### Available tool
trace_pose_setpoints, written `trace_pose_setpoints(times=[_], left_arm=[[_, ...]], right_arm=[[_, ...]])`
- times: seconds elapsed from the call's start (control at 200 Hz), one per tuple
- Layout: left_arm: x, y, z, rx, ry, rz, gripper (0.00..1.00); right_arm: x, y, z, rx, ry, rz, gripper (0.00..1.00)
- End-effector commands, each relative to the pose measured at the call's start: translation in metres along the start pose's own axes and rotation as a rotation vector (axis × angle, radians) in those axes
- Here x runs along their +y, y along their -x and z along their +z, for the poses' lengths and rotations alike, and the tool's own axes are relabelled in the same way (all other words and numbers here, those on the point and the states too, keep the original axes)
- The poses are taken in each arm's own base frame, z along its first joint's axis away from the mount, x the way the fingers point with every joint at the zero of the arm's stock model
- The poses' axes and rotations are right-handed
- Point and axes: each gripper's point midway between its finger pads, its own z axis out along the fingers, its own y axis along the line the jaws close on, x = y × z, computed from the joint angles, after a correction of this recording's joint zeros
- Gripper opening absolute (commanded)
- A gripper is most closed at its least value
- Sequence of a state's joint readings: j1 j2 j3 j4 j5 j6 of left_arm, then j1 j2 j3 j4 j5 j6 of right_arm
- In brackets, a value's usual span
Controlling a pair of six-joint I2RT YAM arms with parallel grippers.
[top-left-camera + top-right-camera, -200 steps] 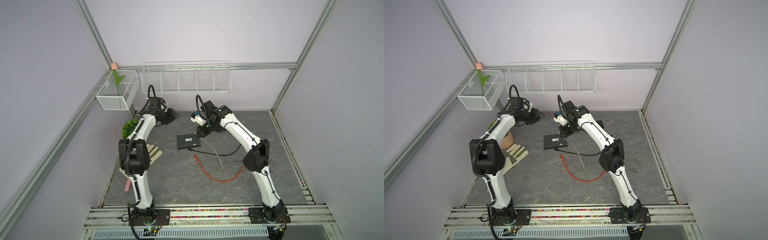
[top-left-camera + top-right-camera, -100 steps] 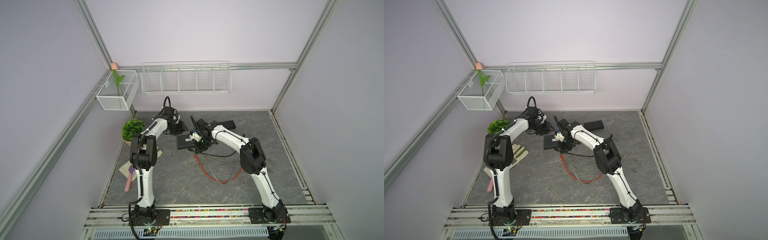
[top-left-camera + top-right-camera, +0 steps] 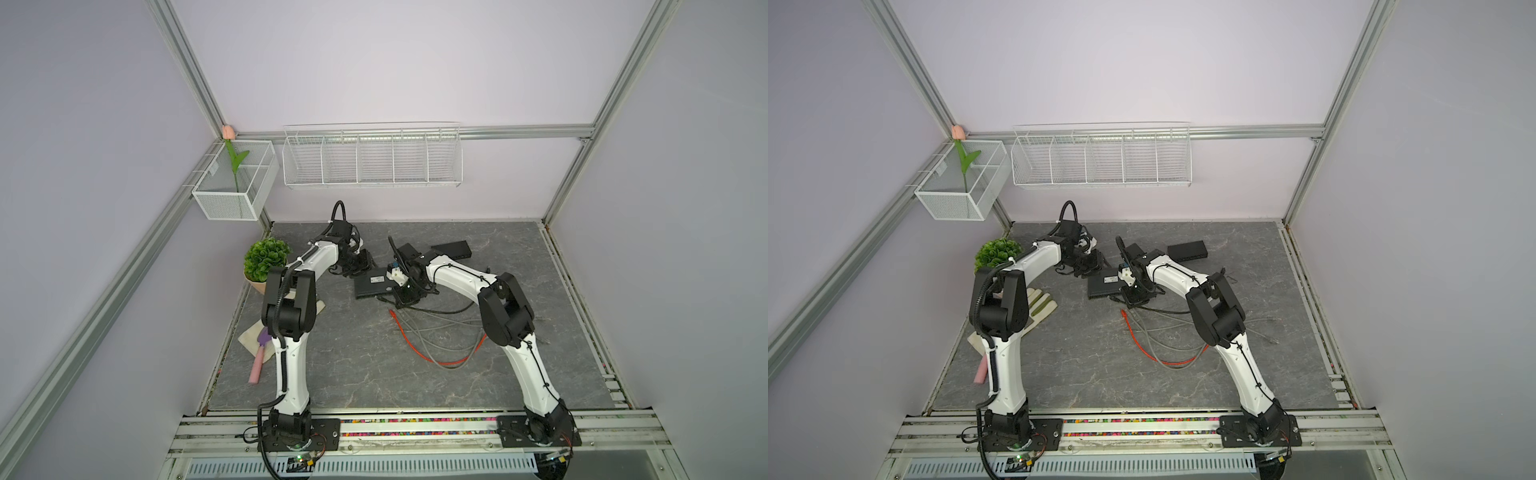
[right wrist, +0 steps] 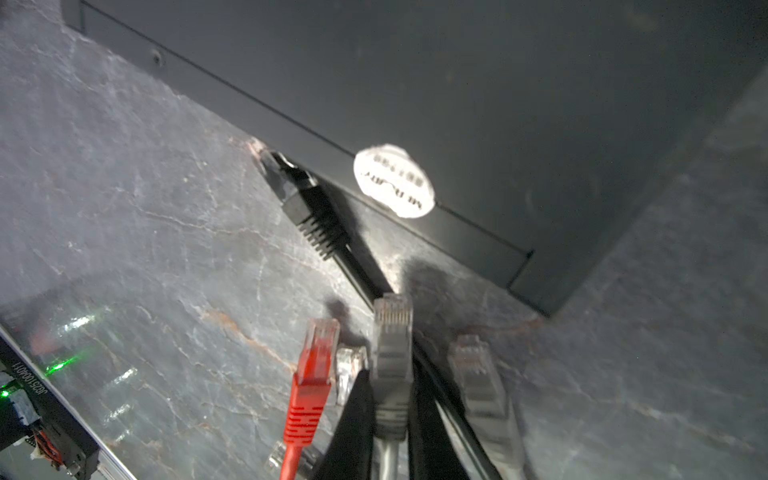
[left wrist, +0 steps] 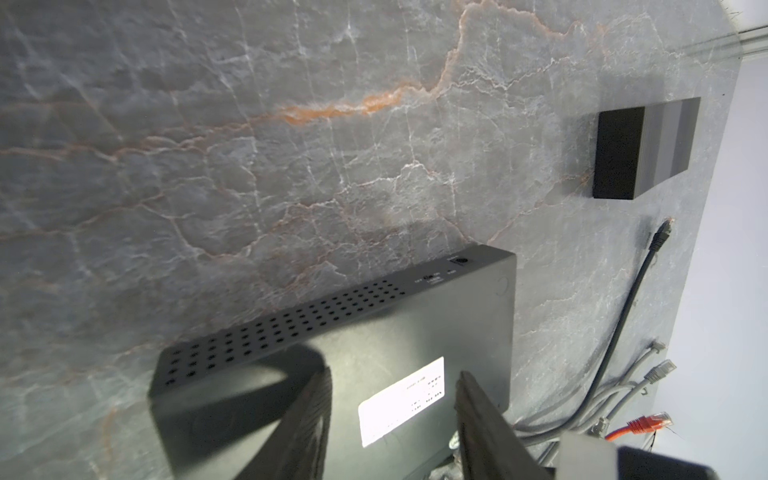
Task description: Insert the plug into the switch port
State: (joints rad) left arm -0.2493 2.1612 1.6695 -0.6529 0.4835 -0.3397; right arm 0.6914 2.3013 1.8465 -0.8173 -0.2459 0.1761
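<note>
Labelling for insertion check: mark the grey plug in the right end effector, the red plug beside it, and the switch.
grey plug (image 4: 390,345): right wrist view, middle of its connector body.
red plug (image 4: 312,374): right wrist view, on its red boot.
switch (image 5: 395,332): left wrist view, on its broad dark face.

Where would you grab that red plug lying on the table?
Probably by the ribbed boot of the red plug, behind its tip, from above, jaws across the narrow sides. It lies flat on the table with a clear plug close alongside, so coming in sideways looks blocked.
</note>
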Motion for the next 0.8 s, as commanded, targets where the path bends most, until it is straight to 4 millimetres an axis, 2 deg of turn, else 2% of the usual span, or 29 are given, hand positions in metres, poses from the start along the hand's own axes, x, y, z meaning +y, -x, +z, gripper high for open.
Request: trace_pose_setpoints(times=[0.0,0.15,0.25,0.36,0.48,0.57,0.72,0.795], left_arm=[[0.009,-0.009,0.012,0.033,0.007,-0.017,0.47],[0.010,-0.016,0.016,0.057,-0.001,-0.024,0.46],[0.014,-0.020,0.017,0.063,0.014,-0.028,0.46],[0.015,-0.021,0.015,0.061,0.021,-0.023,0.46],[0.015,-0.020,0.013,0.061,0.026,-0.016,0.46],[0.017,-0.019,0.011,0.059,0.039,-0.013,0.46],[0.021,-0.011,0.001,0.027,0.040,-0.043,0.46],[0.022,-0.003,-0.007,-0.005,0.008,-0.078,0.46]], right_arm=[[-0.052,-0.035,0.019,0.105,-0.125,0.103,0.07],[-0.084,-0.040,0.007,0.106,-0.168,0.151,0.07],[-0.089,-0.034,-0.001,0.087,-0.164,0.138,0.07],[-0.076,-0.020,-0.013,0.061,-0.182,0.066,0.07],[-0.049,0.001,-0.029,0.018,-0.209,-0.031,0.07],[-0.037,0.004,-0.043,0.028,-0.218,-0.053,0.07],[-0.023,0.017,-0.083,-0.024,-0.274,-0.135,0.07],[-0.005,0.023,-0.105,-0.061,-0.289,-0.199,0.07]])
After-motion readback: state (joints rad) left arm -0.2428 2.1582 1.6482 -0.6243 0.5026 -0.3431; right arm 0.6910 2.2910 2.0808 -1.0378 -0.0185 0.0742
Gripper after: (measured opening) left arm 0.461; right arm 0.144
